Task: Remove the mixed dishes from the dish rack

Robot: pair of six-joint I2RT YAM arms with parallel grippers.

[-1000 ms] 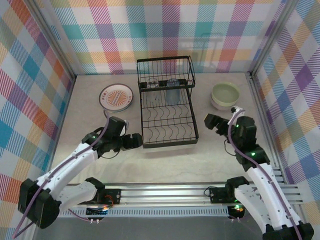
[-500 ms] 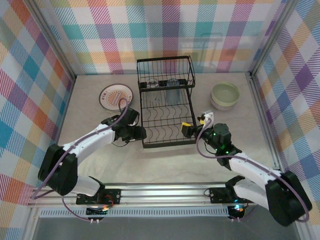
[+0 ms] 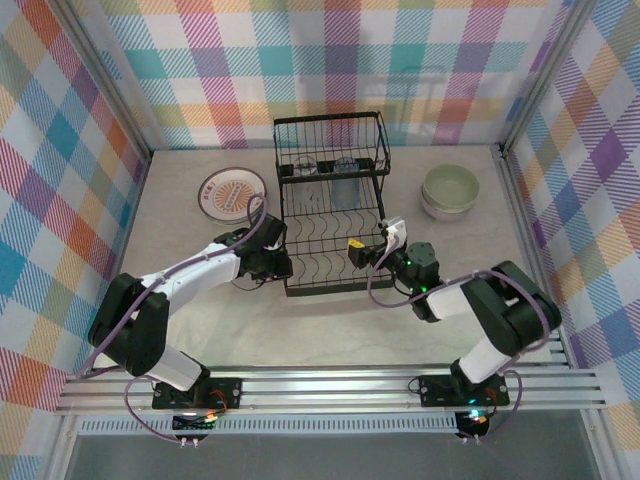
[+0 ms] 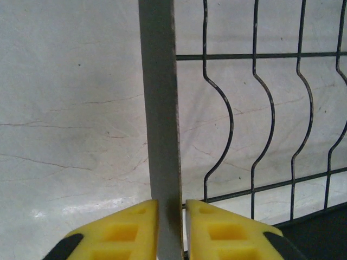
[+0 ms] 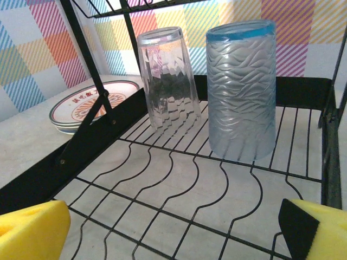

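pale worktop (image 3: 330, 325); left arm lies low, left pincer (image 4: 172, 210) clenched on dish rack (image 3: 330, 230) rail; right pincer (image 5: 173, 219) released wide, inside rack.

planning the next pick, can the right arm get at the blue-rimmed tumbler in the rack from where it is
Probably yes. The right end effector is open and faces the blue-rimmed tumbler across bare dish rack wires, nothing between. The clear tumbler stands to its left, apart.
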